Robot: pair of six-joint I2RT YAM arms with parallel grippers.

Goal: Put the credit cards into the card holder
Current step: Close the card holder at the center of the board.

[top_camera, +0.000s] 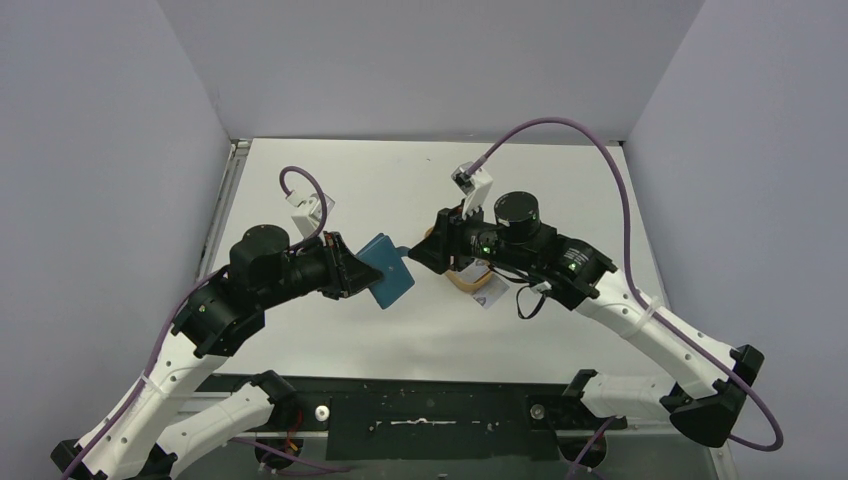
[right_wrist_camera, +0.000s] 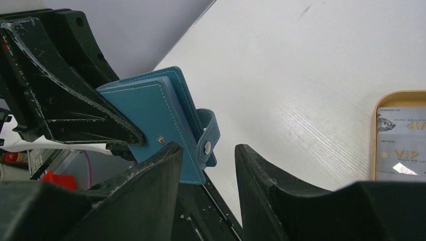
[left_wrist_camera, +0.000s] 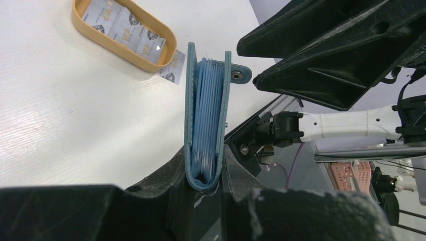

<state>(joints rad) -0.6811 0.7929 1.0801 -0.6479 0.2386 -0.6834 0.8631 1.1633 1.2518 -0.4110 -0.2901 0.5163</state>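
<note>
One end effector (left_wrist_camera: 203, 168) around card holder (left_wrist_camera: 206, 100)

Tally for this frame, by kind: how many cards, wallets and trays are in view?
cards: 4 showing, 3 in the tray and 1 just outside it; overlap may hide more
wallet: 1
tray: 1
Total: 6

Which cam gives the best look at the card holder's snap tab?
Right wrist: the snap tab faces the lens, with its stud and stitching clear. Left wrist catches only its end with the stud, sticking out beside the card holder. Top external shows just a small teal nub.
</note>
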